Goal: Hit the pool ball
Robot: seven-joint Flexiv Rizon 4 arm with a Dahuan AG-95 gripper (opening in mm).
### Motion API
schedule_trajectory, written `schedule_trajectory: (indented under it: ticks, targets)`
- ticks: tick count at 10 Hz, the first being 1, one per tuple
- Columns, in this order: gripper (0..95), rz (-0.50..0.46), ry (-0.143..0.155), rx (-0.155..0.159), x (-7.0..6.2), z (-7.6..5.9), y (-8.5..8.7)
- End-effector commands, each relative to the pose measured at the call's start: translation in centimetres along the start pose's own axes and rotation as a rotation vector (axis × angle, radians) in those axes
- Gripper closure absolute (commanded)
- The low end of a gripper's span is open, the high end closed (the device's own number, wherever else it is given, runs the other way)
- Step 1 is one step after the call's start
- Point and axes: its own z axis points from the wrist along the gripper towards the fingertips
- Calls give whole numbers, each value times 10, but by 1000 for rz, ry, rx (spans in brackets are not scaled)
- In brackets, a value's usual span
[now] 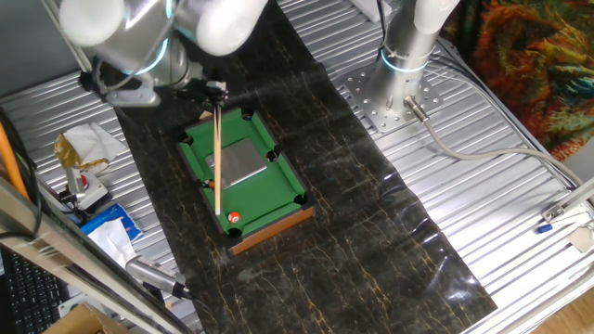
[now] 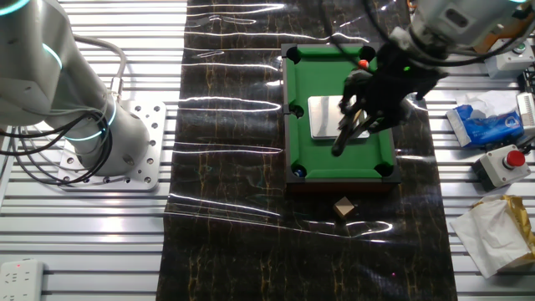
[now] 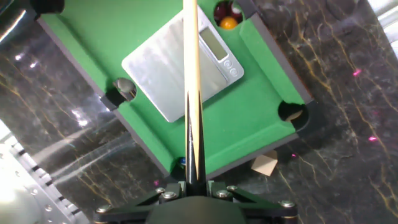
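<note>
The pool ball [image 1: 234, 218] is a tiny orange-red ball with a white spot. It lies at one end of the mini green pool table [image 1: 278, 181], near a corner pocket. It also shows in the other fixed view [image 2: 363, 63] but not in the hand view [image 3: 225, 10], where other balls sit in a side pocket. My gripper [image 3: 193, 184] is shut on the dark butt of a wooden cue stick [image 3: 191, 74]. The cue [image 1: 218, 158] runs along the table over a silver scale [image 1: 246, 160]. Its tip ends just left of the ball.
A small wooden block [image 2: 343, 207] lies on the dark mat beyond the table's end. A second arm's base [image 2: 109, 142] stands to the side. A red button box [image 2: 510, 160], a blue tissue pack [image 2: 485, 121] and crumpled paper [image 2: 501, 230] lie beside the mat.
</note>
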Motion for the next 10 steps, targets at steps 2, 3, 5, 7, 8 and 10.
schedule_trajectory:
  ticks: [2,3,5,7,8,10]
  targets:
    - [950,-34,16,-10,11,-4,7]
    - [950,-39,22,-12,12,-4,7]
    - [950,-48,29,-22,12,-4,7]
    - [950,-52,34,-31,12,-4,7]
    - [950,-49,32,-30,12,-4,7]
    - [950,-35,13,-4,16,-4,9]
